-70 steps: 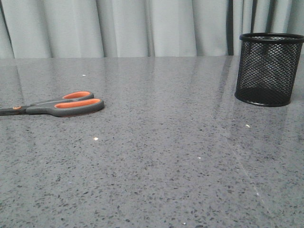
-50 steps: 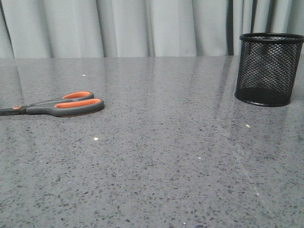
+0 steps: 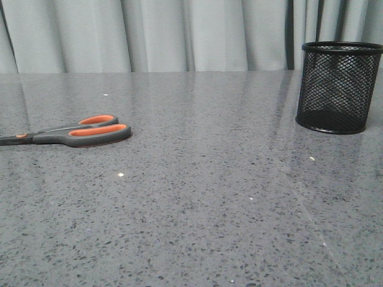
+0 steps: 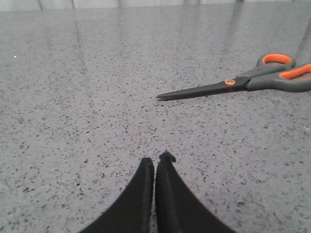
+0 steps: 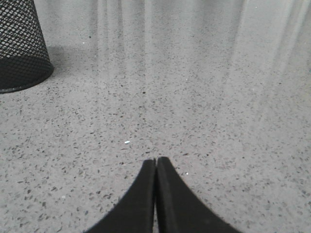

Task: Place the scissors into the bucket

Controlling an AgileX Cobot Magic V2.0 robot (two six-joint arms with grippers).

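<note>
The scissors (image 3: 78,133) lie flat and closed on the grey speckled table at the left, dark grey handles lined orange pointing right, blades running off the left edge. In the left wrist view the scissors (image 4: 243,82) lie ahead of my left gripper (image 4: 155,160), which is shut and empty, well short of the blade tip. The black mesh bucket (image 3: 340,86) stands upright at the far right. In the right wrist view the bucket (image 5: 19,48) is off to one side ahead of my right gripper (image 5: 156,160), which is shut and empty. Neither gripper shows in the front view.
The grey speckled table (image 3: 209,197) runs back to pale grey curtains (image 3: 179,36). A few small white specks (image 3: 120,174) lie on its surface.
</note>
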